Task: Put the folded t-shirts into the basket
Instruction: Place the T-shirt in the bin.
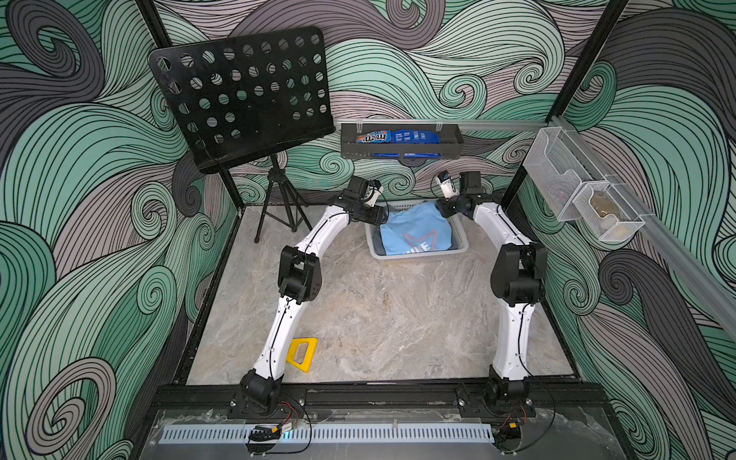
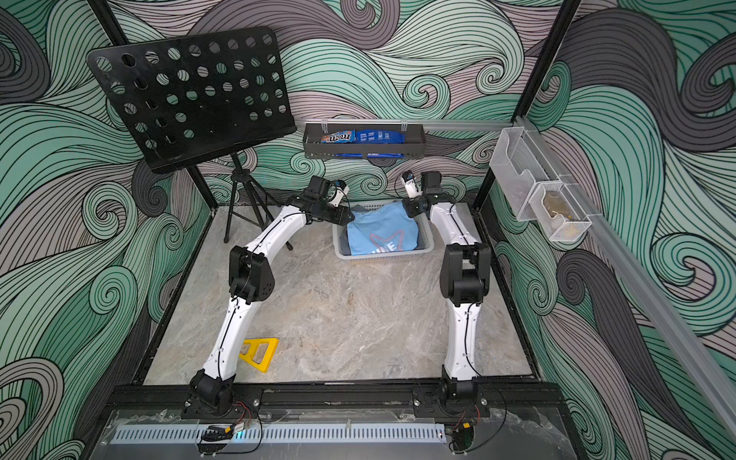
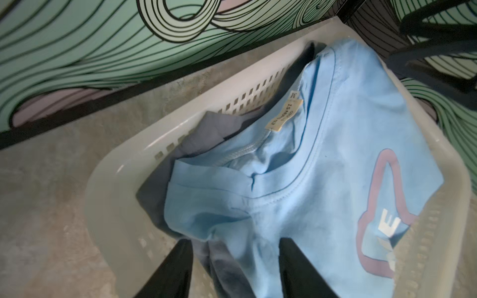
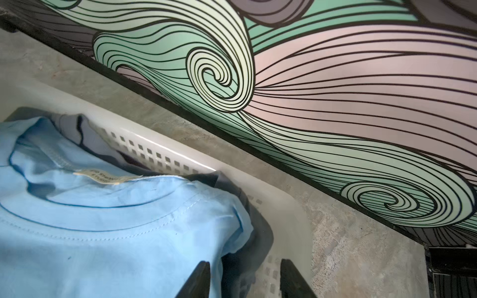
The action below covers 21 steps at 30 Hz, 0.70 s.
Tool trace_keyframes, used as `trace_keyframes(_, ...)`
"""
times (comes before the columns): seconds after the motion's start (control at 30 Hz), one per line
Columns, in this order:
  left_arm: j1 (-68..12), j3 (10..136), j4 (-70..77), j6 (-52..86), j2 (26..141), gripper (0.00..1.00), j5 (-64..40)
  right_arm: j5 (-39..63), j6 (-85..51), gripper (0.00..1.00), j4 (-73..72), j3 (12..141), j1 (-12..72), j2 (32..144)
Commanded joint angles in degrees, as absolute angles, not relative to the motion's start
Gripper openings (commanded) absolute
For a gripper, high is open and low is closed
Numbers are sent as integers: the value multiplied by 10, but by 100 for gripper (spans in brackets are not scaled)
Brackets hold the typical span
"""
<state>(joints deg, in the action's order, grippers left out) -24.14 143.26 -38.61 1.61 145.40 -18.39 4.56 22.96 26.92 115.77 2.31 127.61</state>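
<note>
Well, the light blue t-shirt (image 1: 414,231) lies atop a grey t-shirt (image 3: 211,126) in the basket (image 1: 418,257) at the far side of the table (image 1: 378,318). The left jaws and right jaws stand parted at its far corners, gripping nothing, presumably so it settles flat.
</note>
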Motion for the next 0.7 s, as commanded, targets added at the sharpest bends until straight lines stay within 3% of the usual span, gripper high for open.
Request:
trace_keyframes(0.0, -246, 1447, -397, -15, 1414, 63, -170, 53, 233, 51, 283, 1164, 26, 1229)
trace_keyframes(0.3, -281, 1328, -388, -111, 1336, 64, -198, 138, 237, 49, 170, 962, 40, 1107)
trace_keyframes(0.67, -287, 1477, -477, -182, 1477, 61, -125, 111, 229, 46, 152, 975, 40, 1214)
